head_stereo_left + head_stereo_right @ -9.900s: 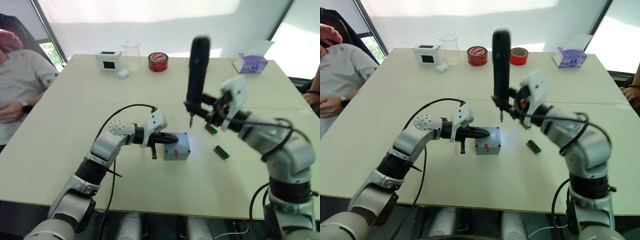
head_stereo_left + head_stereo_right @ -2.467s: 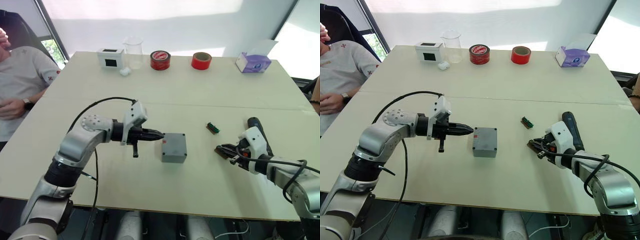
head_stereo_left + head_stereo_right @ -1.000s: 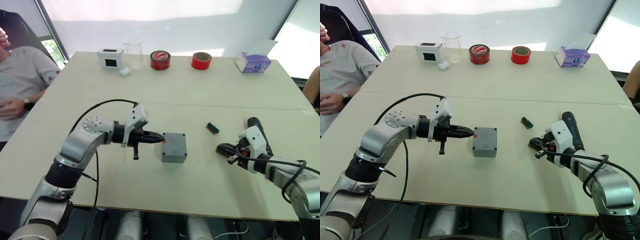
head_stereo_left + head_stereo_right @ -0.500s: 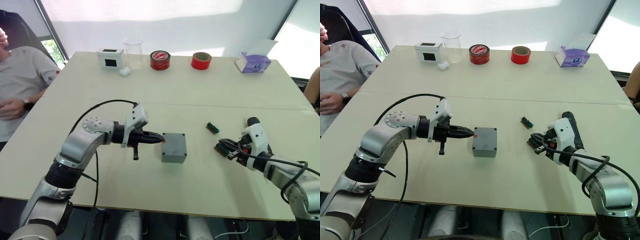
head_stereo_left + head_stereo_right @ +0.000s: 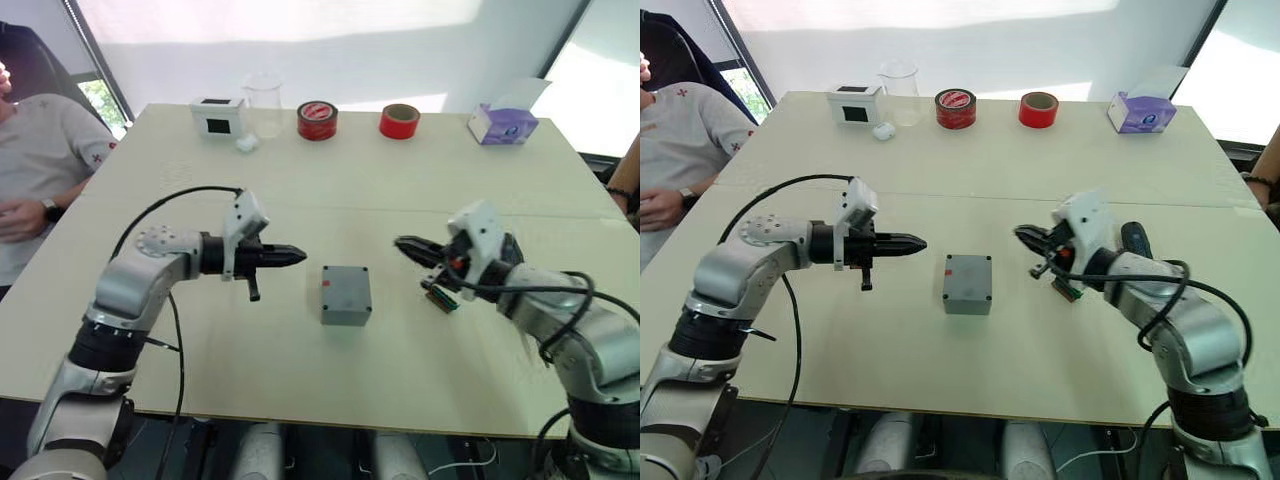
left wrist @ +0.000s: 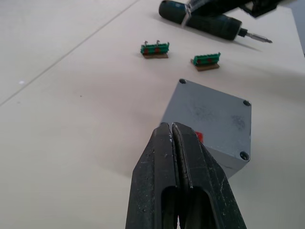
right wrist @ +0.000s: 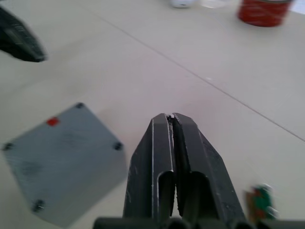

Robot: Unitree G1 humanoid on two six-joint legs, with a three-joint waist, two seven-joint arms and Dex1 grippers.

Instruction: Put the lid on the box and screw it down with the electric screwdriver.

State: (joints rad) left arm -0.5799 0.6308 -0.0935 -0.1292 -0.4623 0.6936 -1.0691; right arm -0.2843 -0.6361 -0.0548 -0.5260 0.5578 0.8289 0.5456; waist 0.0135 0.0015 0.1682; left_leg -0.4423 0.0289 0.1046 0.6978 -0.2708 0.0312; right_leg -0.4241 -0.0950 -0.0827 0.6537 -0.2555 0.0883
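Note:
The grey box point(image 5: 346, 296) sits mid-table with its red mark point(image 6: 198, 137) on the side facing my left gripper. The lid point(image 6: 212, 117) lies flat on top of it, a dark screw spot in each corner. My left gripper point(image 5: 298, 256) is shut and empty, pointing at the box from a short way to its left. My right gripper point(image 5: 402, 243) is also shut and empty, hovering above the table just right of the box. The black electric screwdriver point(image 6: 205, 21) lies on the table behind my right wrist point(image 5: 1134, 240).
Two small green terminal blocks point(image 6: 155, 48) point(image 6: 206, 60) lie right of the box. Along the far edge stand a white box with a black screen point(image 5: 218, 116), a beaker point(image 5: 262, 108), two red tape rolls point(image 5: 317, 120) point(image 5: 399, 121) and a tissue box point(image 5: 503, 125). A person point(image 5: 30, 170) sits at the left.
My right gripper has risen from the table beside the screwdriver and swung left toward the box. My left gripper has drawn back a little from the box.

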